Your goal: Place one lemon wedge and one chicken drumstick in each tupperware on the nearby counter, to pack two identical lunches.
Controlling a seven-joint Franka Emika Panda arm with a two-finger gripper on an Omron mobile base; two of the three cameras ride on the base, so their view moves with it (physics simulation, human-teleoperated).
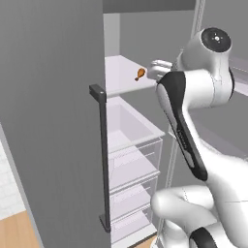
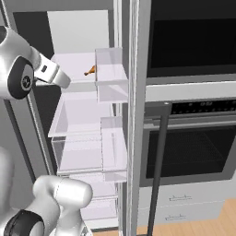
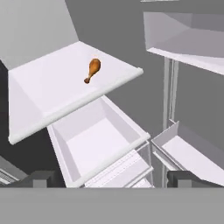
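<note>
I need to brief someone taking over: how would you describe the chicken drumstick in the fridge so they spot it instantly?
Start at the open grey fridge and find the white shelf above the clear pull-out drawers. On that shelf lies a small orange-brown chicken drumstick with its thin bone end pointing toward the shelf's front edge. It is the sole coloured item among white and clear plastic fittings, with the open gripper facing it.
</note>
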